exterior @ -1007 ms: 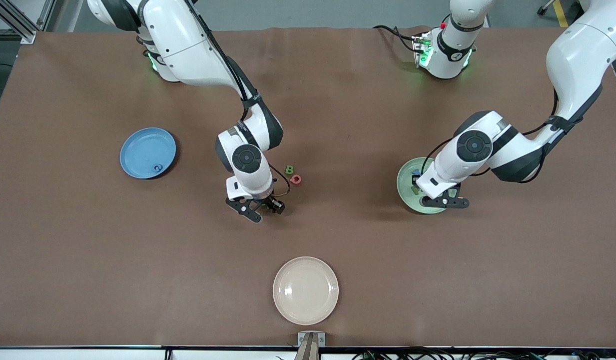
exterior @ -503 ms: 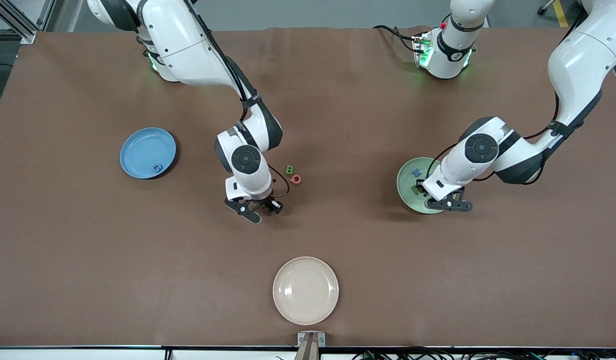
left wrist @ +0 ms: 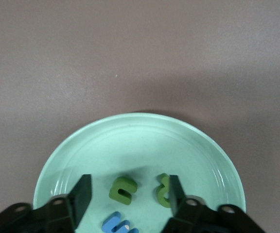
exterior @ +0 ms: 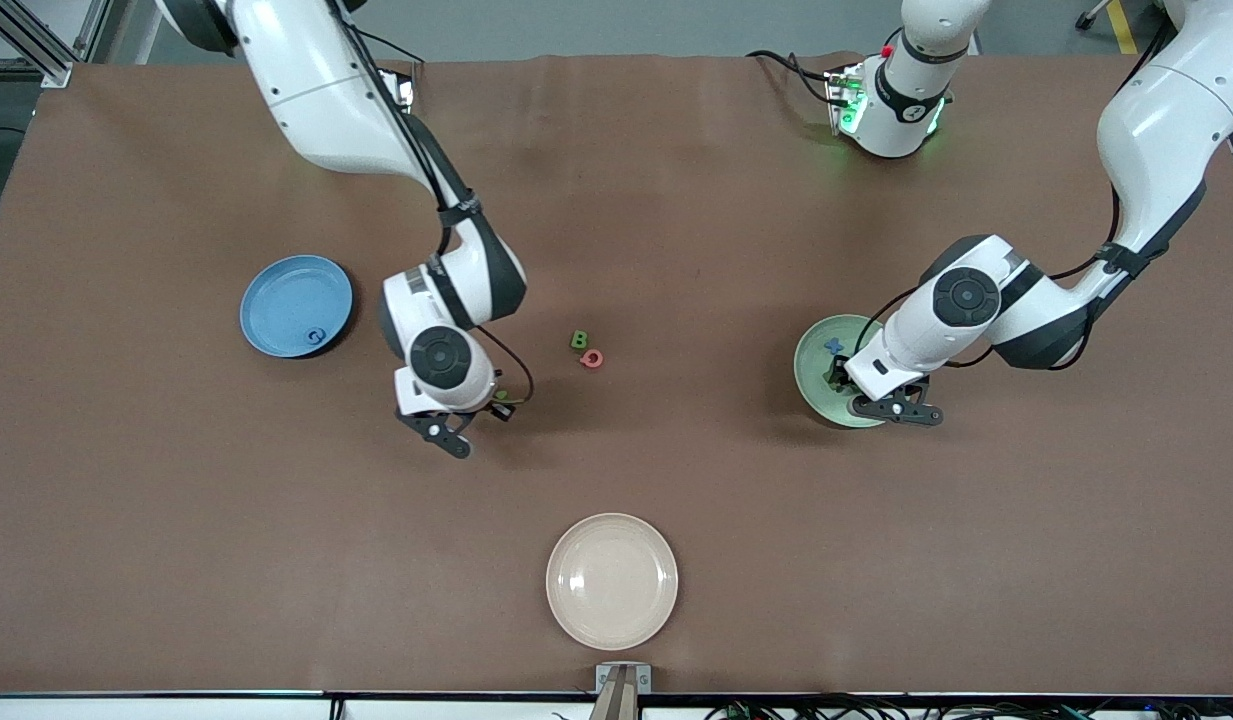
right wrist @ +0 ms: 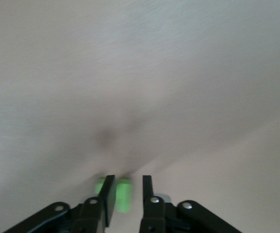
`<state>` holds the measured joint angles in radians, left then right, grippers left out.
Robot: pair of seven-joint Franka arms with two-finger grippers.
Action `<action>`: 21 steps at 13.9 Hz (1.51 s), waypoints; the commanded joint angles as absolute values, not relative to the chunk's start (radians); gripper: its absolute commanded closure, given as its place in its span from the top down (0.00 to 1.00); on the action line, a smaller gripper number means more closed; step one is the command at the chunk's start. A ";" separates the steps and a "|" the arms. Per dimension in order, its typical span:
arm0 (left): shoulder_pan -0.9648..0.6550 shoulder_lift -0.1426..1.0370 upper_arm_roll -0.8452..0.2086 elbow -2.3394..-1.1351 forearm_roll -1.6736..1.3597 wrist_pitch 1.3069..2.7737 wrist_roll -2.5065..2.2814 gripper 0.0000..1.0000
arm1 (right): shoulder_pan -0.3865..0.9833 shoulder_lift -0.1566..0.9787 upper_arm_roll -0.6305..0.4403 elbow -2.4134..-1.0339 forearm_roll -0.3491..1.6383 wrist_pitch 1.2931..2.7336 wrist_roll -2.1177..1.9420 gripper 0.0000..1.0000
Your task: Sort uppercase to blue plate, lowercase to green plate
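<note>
Since a second ago our right gripper (exterior: 460,432) has swung toward the blue plate (exterior: 296,305), closing on a green letter (right wrist: 123,194), likely the N. Our left gripper (left wrist: 125,199) has spread over the green plate (left wrist: 140,136), releasing the green u (left wrist: 123,188). Blue G (exterior: 317,335) sits plated.

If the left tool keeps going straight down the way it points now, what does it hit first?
Most likely the green u-shaped letter lying in the green plate, right between the open fingers of the left tool. Depth is hard to judge.
</note>
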<state>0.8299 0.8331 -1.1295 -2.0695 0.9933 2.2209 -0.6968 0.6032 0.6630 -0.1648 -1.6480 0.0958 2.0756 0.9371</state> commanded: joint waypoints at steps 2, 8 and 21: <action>0.825 0.818 -1.138 -2.034 0.996 2.218 -0.686 1.00 | 0.578 0.530 -0.195 -1.739 0.026 1.937 0.824 0.00; 0.831 0.816 -1.137 -2.033 0.994 2.218 -0.684 1.00 | 0.543 0.434 -0.195 -1.864 -0.026 1.945 0.795 0.00; 0.738 0.562 -0.974 -2.037 0.421 2.286 -0.326 1.00 | 0.545 0.422 -0.193 -1.893 -0.022 1.968 0.822 0.04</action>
<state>0.7995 0.7226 -1.0497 -2.0126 0.5706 2.2731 -0.4236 0.5521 0.4547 -0.2057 -1.8577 -0.0065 1.9424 0.8005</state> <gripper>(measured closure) 0.000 0.987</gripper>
